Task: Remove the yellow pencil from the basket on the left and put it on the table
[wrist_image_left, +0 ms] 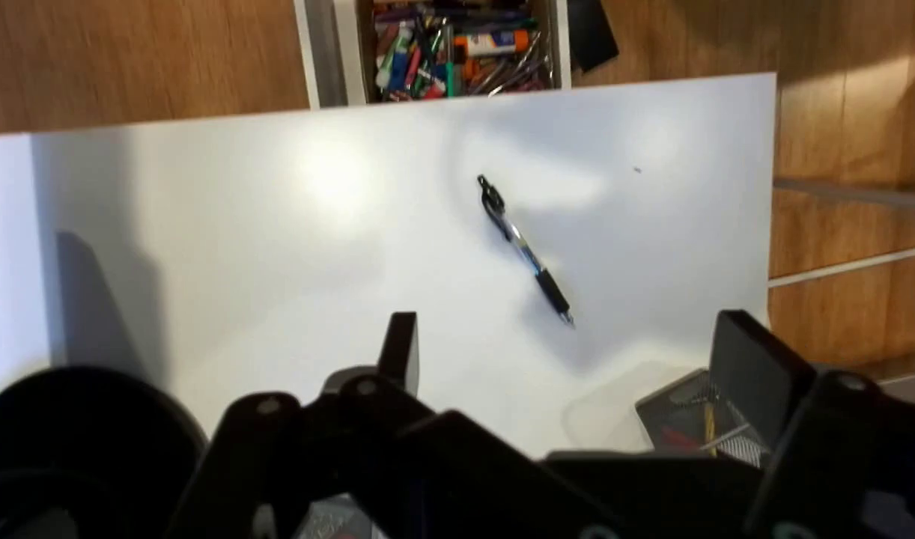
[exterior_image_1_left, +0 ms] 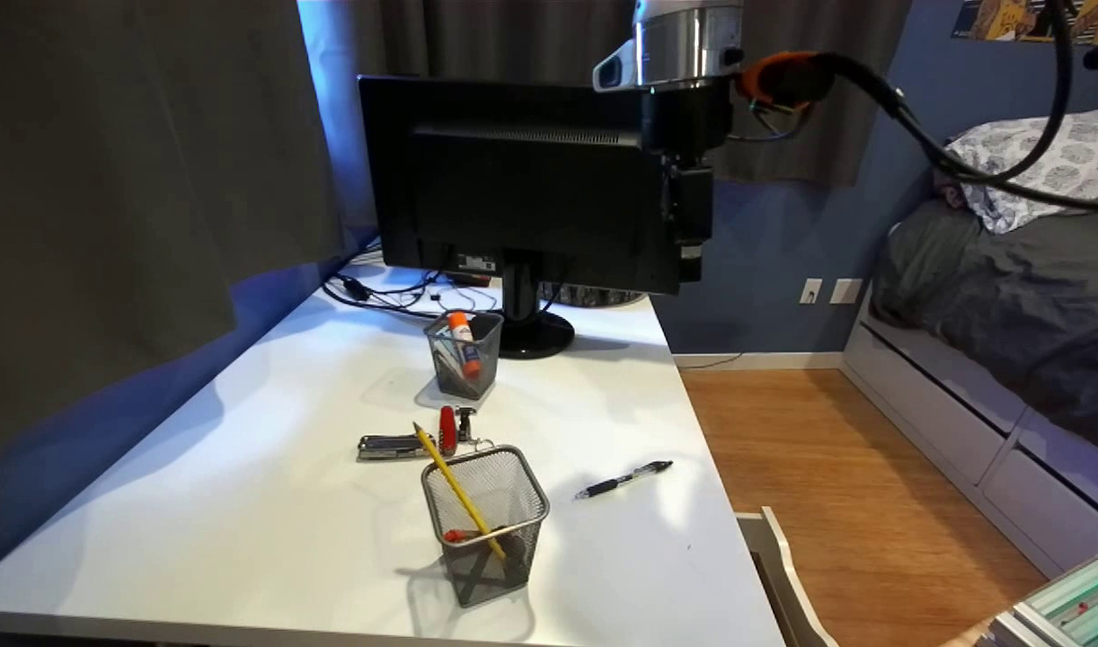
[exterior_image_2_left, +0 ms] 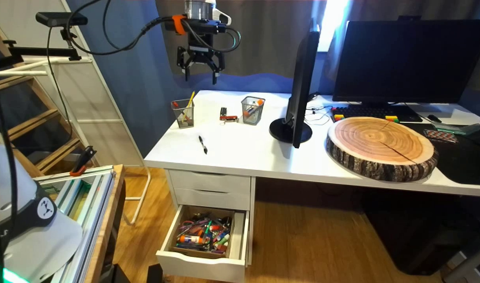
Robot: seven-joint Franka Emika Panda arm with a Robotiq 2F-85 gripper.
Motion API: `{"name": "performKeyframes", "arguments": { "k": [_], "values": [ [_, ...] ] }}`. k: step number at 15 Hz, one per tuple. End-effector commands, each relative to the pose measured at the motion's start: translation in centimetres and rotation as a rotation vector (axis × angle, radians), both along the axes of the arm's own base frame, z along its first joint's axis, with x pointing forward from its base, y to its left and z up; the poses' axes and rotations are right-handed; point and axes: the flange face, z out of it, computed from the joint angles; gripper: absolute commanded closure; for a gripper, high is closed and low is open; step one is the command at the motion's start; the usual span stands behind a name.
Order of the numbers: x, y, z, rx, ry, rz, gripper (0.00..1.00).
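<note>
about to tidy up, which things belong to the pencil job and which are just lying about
For the job:
yellow pencil
mesh basket holding it
table, where it goes
gripper, open

Just lying about, among others:
black pen
other basket, with an orange-capped tube
small red item
wood slab

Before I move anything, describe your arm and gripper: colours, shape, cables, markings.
The arm has a smooth white casing and a black band bearing a round white emblem. Near the wrist are a silver collar and an orange wrap, with black cables looping away. The gripper is black, with two slim, jointed fingers.
</note>
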Motion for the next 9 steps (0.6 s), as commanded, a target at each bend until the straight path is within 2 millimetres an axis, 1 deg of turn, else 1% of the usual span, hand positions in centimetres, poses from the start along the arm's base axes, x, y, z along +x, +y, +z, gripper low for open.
{"name": "performKeyframes", "arguments": {
  "k": [1,4,7,9],
  "values": [
    [1.4,4.5,-0.6,0.108,-0.066,0.083,0.0],
    [1.5,8.1,-1.9,0.215,-0.056,0.128,0.0],
    [1.0,11.2,-3.6,0.299,-0.001,0.174,0.0],
    [0.4,13.1,-4.7,0.372,0.037,0.235,0.0]
  ]
}}
